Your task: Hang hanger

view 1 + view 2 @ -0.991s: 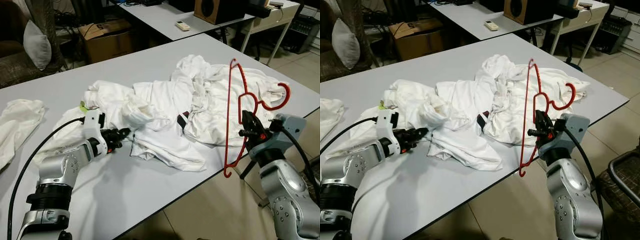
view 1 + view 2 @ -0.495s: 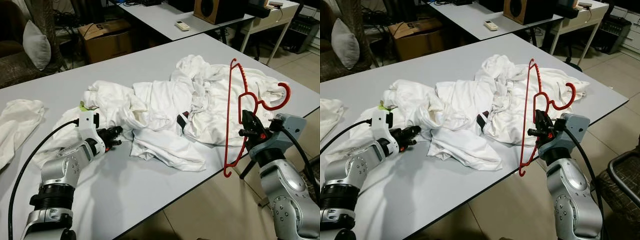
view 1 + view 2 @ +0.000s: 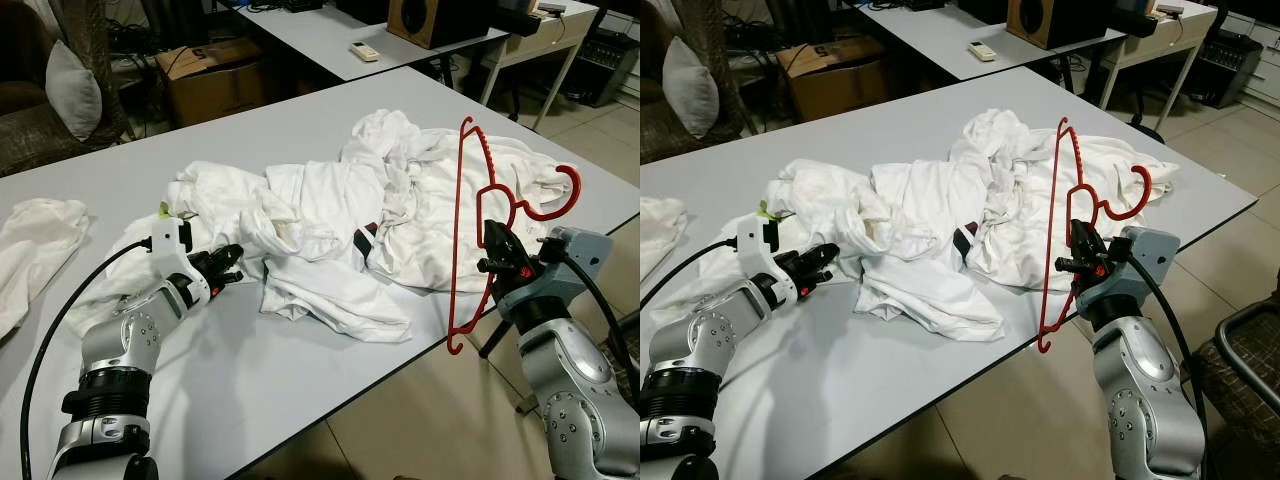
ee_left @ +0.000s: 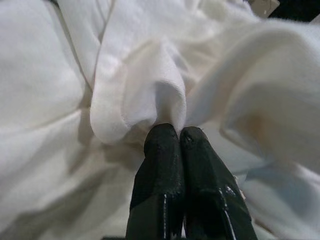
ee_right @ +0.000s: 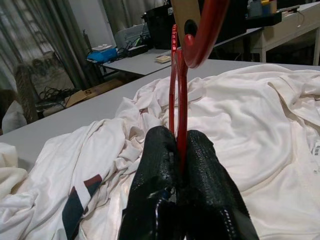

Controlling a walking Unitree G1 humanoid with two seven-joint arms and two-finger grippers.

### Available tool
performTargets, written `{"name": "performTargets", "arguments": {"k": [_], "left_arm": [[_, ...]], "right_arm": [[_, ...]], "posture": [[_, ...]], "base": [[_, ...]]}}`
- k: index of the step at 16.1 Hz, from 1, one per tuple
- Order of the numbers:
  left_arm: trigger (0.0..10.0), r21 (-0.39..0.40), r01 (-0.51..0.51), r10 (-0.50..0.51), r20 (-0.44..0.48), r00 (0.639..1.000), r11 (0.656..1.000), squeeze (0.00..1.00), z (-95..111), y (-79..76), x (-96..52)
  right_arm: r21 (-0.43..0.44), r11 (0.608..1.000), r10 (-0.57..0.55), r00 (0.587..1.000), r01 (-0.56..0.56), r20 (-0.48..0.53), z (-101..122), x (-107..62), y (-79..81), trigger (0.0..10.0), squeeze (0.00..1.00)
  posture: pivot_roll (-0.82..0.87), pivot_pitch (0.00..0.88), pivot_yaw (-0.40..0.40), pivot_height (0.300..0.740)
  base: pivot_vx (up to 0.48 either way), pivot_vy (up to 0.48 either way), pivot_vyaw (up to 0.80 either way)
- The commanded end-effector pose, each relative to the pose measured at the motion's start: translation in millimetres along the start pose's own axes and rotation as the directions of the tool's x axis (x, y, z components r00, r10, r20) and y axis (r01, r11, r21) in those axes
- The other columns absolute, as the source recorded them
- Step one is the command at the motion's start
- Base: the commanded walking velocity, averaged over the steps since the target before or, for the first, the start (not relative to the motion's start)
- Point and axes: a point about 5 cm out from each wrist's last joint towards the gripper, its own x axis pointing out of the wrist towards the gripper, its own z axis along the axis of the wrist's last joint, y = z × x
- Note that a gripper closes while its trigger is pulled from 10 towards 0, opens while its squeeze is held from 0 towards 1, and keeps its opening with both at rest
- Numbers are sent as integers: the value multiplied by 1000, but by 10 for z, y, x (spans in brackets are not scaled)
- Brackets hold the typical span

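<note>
Beside the table's edge point(image 3: 420, 350), the right hand point(image 3: 497, 262) clamps the red hanger point(image 3: 470, 240) upright (hook point(image 3: 560, 195) pointing right).

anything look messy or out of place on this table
Yes. White clothes lie crumpled in a heap across the table instead of flat. The right tool holds a red hanger upright at the table's edge with nothing on it, while the left tool pinches a fold of the clothes.

The right gripper point(image 5: 177, 145) clamps its black fingers point(image 5: 155, 165) on the red hanger point(image 5: 176, 75), above crumpled white garments point(image 5: 250, 120) on a grey table point(image 5: 75, 112).
</note>
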Motion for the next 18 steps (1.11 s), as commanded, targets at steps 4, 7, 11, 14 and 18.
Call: {"name": "performTargets", "arguments": {"k": [4, 7, 11, 14, 18], "left_arm": [[0, 101, -34, 5, 276, 961, 994, 0, 812, 100, -87], [0, 173, -74, -4, 410, 912, 982, 0, 1358, 128, -190], [0, 542, 149, -486, 558, 672, 827, 0, 2507, -607, -710], [0, 629, 199, -517, 373, 771, 751, 0, 2173, -592, -556], [0, 664, 267, -536, 238, 810, 699, 0, 1884, -637, -381]], "right_arm": [[4, 1000, 9, 1000, -9, 13, 30, 35, 40, 10000, 0], [8, 1000, 18, 1000, -18, 14, 24, 60, 67, 10000, 0], [18, 1000, 0, 1000, 0, 28, 28, 55, 53, 10000, 0], [22, 1000, -2, 1000, 2, 27, 1, 47, 71, 10000, 0], [22, 1000, 6, 1000, -7, 27, 12, 78, 84, 10000, 0]], "posture": [[-163, 0, 29, 740], [-154, 0, 30, 740], [-152, 0, 49, 740], [-150, 0, 54, 740], [-141, 0, 44, 740]], "base": [[0, 0, 0], [0, 0, 0], [0, 0, 0], [0, 0, 0], [0, 0, 0]]}}
